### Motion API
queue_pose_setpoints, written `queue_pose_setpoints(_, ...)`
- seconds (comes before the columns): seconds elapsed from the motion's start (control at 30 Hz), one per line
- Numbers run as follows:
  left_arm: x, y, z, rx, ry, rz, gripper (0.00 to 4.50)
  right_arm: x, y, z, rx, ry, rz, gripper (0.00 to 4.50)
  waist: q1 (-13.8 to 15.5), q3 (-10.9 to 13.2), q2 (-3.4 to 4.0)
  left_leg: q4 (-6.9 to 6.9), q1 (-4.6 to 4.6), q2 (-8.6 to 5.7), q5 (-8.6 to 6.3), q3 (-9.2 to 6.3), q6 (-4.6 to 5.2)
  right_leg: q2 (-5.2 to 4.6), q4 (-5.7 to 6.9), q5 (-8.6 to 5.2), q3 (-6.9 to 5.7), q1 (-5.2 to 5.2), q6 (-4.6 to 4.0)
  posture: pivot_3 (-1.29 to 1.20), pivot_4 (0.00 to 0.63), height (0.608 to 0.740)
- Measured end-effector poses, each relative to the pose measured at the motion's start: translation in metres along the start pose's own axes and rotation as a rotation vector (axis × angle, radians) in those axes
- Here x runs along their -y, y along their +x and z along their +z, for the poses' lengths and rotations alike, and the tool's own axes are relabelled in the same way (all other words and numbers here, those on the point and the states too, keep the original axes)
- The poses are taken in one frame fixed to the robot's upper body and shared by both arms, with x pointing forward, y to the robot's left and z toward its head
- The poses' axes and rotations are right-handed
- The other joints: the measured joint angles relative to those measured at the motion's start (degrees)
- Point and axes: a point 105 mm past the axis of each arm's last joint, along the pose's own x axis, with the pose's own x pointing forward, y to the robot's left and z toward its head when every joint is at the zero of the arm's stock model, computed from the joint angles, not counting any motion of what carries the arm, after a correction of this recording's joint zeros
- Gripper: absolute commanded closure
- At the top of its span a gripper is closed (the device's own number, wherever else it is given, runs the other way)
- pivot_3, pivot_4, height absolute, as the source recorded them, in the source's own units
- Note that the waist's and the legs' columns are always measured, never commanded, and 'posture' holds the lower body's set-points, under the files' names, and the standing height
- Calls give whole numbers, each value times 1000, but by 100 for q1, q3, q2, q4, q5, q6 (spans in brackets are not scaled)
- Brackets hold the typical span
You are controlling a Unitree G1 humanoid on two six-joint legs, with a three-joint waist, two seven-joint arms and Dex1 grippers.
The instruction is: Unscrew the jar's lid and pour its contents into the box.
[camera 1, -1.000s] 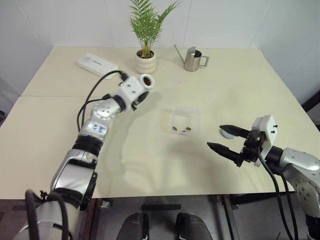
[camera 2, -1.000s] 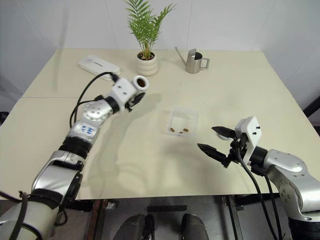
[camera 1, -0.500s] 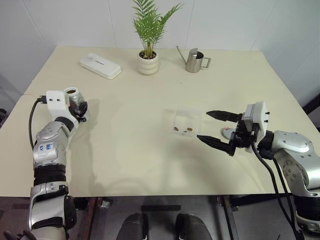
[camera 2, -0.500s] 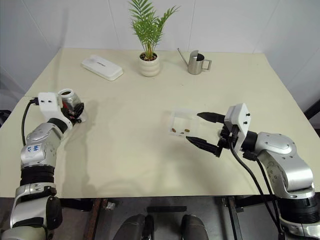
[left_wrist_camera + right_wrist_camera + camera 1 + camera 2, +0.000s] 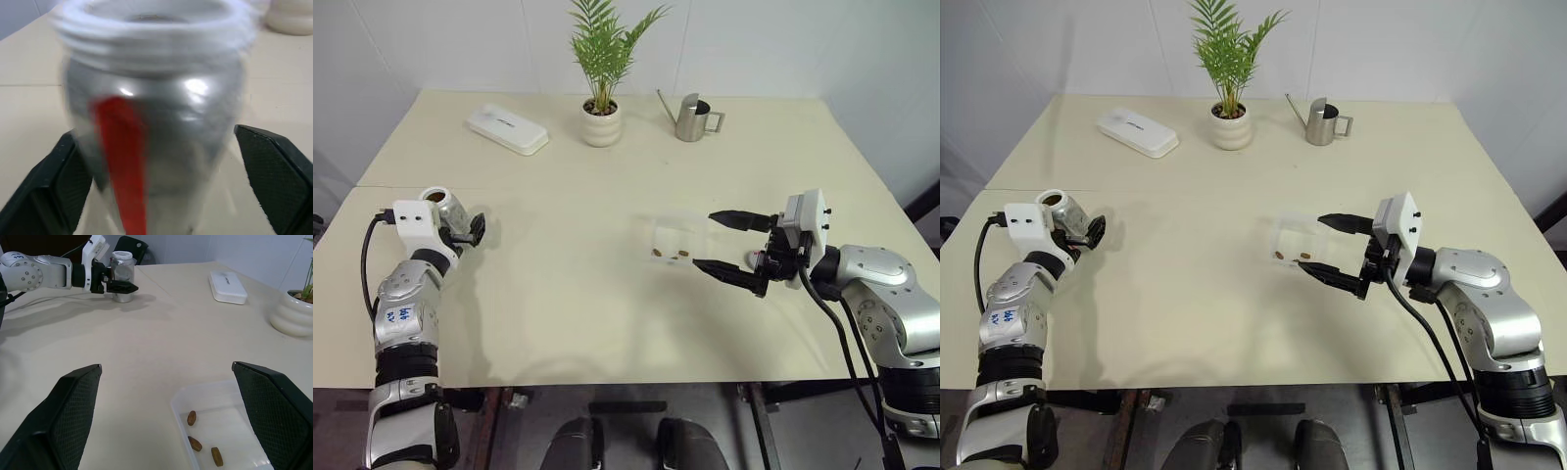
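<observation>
Now our left gripper (image 5: 468, 231) has its fingers (image 5: 276, 169) spread wide on either side of the jar (image 5: 151, 127), with a gap showing at both sides in the left wrist view, so we read the jar as released and standing upright on the tabletop (image 5: 568, 284) near its left edge. The jar's threaded mouth is bare, no lid on it. Our right gripper (image 5: 734, 245) is likewise wide open and holds nothing; its fingers hover well above the level of the box (image 5: 677, 238), apart from it as far as we can tell. Inside the clear box lie the contents (image 5: 201, 445), three small brown pellets on its floor. Just behind the right fingers, partly hidden, a small pale round thing rests on the tabletop; we take it for the lid, though we cannot be sure.

By our judgement the task is nearly or wholly done: lid off, pellets in the box, jar set down. What remains, at most, is drawing both arms clear.
</observation>
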Motion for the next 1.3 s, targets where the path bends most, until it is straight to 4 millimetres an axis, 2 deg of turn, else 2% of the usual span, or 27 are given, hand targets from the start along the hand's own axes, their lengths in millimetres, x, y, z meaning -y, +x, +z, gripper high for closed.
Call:
queue_pose_setpoints(0.07, -2, -9, -6, -13, 27, -7, 14, -1, 0, 0, 0, 0, 3, 0, -13, 0, 0, -9, 0, 0, -1, 1, -1, -1, -3, 0, 1, -4, 0, 0, 150, 740)
queue_pose_setpoints(0.17, -13, -32, -15, -53, 114, -25, 14, 0, -11, -7, -31, 14, -22, 0, -36, -3, -5, -43, 9, 1, -3, 8, -9, -7, -4, -1, 1, -13, -13, 0, 150, 740)
queue_pose_setpoints(0.3, -32, -55, -9, -77, 226, -52, 14, 8, -24, -12, -58, 21, -77, 0, -20, -3, -5, -60, 15, 4, -2, 9, -18, -8, -10, -7, 1, -15, -24, 0, 150, 740)
queue_pose_setpoints(0.4, -45, -69, -4, -103, 327, -93, 14, 22, -41, -25, -111, 28, -147, 0, -2, -3, -5, -62, 14, 2, -18, 9, -46, -12, -28, -7, 1, -11, -24, 0, 150, 740)
queue_pose_setpoints(0.57, -46, -86, 1, -131, 480, -240, 14, 33, -59, -43, -177, 37, -194, 0, -20, -2, -2, -77, 25, 5, -17, 12, -55, -15, -56, 0, 11, -11, -35, 0, 150, 740)
queue_pose_setpoints(0.7, -14, -93, 14, -57, 532, -436, 14, 41, -69, -53, -208, 31, -215, 0, -20, -1, 0, -83, 31, 10, -17, 14, -62, -15, -61, 0, 20, -8, -39, 0, 150, 740)
queue_pose_setpoints(0.77, 12, -97, 20, -6, 570, -570, 14, 46, -73, -54, -213, 25, -220, 0, -26, 1, 5, -85, 34, 10, -17, 18, -63, -14, -62, 0, 24, -8, -39, 0, 150, 740)
queue_pose_setpoints(1.0, 70, -93, 27, 64, 591, -888, 14, 46, -74, -43, -215, -25, -142, 0, -20, 4, 20, -89, 52, 14, -15, 43, -63, -3, -52, -2, 0, -4, -43, 0, 150, 740)
queue_pose_setpoints(1.1, 84, -85, 34, 92, 605, -973, 14, 48, -80, -41, -251, -48, -135, 0, -12, 4, 19, -88, 57, 13, -14, 49, -57, -3, -51, 0, -7, 1, -40, 0, 150, 740)
queue_pose_setpoints(1.23, 83, -67, 50, 130, 609, -983, 14, 49, -89, -39, -296, -71, -129, 0, -17, 5, 20, -89, 62, 14, -1, 54, -32, 0, -43, 0, -6, 3, -40, 0, 150, 740)
queue_pose_setpoints(1.3, 83, -63, 50, 130, 601, -990, 14, 45, -91, -41, -303, -62, -127, 0, -27, 5, 21, -93, 63, 15, 2, 58, -25, 2, -34, 0, -5, 4, -40, 0, 150, 740)
